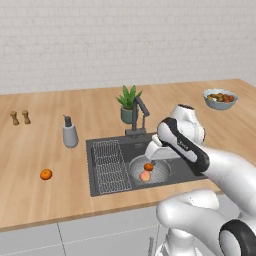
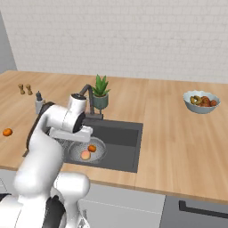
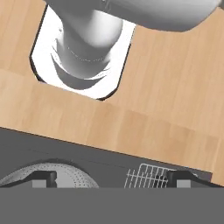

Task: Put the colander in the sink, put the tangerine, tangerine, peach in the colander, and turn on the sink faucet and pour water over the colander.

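The colander (image 1: 150, 170), a round silver-grey bowl with finely perforated walls, was seated in the dark grey rectangular sink (image 1: 112, 145), beside a wire grid rack (image 1: 107, 165) of thin parallel bars. Inside the colander lay one bright orange tangerine (image 1: 148, 166) and the paler, pinkish peach (image 1: 145, 176), the two small round fruits touching or nearly so. A second tangerine (image 1: 46, 174) was left on the smooth wooden table (image 1: 40, 150), well apart from the sink on its left. The tall dark faucet (image 1: 140, 112), with an angled straight spout on a square base, was set behind the basin, next to a spiky green plant (image 1: 129, 102) in a grey pot. A cylindrical grey soap dispenser (image 1: 70, 132) was placed nearby, and a pale bowl of mixed fruit (image 1: 220, 98) further right. The tool (image 3: 111, 178) was held over the sink's near edge, its two dark tips spread wide with nothing between them, the colander's dotted rim seen by one tip and the rack by the other.
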